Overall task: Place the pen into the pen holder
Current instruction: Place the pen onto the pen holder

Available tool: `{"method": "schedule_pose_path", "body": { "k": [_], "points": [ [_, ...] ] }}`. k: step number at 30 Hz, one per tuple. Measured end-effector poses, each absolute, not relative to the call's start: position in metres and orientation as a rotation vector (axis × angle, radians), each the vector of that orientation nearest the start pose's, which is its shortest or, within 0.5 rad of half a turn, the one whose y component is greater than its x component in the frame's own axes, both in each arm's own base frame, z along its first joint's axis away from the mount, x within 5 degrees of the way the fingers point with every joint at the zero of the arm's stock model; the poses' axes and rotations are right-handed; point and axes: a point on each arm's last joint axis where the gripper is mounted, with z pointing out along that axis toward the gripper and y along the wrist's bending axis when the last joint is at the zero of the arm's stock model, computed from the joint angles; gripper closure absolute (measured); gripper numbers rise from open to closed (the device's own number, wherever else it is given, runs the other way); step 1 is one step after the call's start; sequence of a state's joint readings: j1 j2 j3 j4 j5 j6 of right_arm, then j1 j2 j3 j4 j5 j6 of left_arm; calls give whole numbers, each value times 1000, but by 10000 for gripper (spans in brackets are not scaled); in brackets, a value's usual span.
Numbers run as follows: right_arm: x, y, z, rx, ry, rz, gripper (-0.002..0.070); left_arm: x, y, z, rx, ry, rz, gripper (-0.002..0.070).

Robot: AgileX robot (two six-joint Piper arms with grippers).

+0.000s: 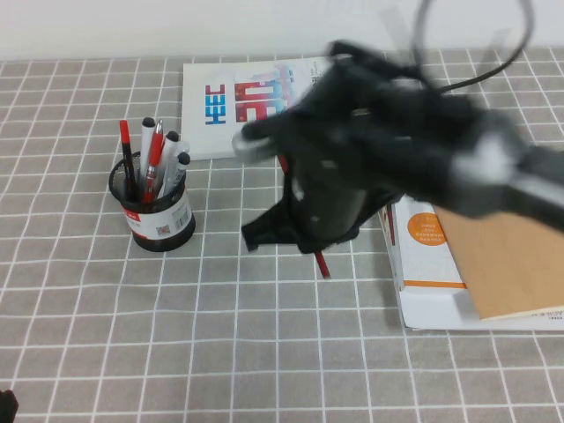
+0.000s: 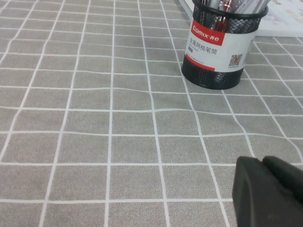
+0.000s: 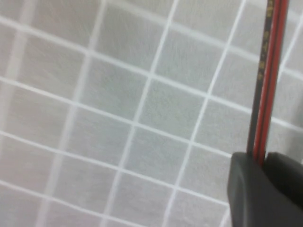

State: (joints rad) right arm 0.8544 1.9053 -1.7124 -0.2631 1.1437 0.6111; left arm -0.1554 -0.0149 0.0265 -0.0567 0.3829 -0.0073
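Hiding most of the pen (image 1: 322, 263) under the blurred right end effector (image 1: 304, 236), mid-desk, right of the pen holder (image 1: 157, 214). Gripping the pen, clamped between the fingers (image 3: 246, 184) in the right wrist view; long axis running away from them over the checked desk (image 3: 118, 118). Showing only a dark corner of the left end effector (image 2: 272, 194) at the bottom-left edge; grip impossible to tell.

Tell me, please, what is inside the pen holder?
The pen holder holds red pens and capped markers; their lower ends are hidden. The pen is in the right end effector, the left end effector low.
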Motion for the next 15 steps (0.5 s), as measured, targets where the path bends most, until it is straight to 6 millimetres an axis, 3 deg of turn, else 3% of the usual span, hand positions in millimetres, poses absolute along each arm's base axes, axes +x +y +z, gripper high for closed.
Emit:
{"method": "schedule_pose_path", "body": {
  "k": [5, 8, 15],
  "points": [
    [262, 277, 304, -439, 2474, 328, 670, 51, -10, 171, 104, 1878, -168, 680],
    [249, 271, 291, -470, 2305, 517, 670, 51, -10, 171, 104, 1878, -168, 680],
    [235, 286, 275, -646, 1624, 919, 670, 51, -10, 171, 104, 1878, -168, 680]
  ]
}}
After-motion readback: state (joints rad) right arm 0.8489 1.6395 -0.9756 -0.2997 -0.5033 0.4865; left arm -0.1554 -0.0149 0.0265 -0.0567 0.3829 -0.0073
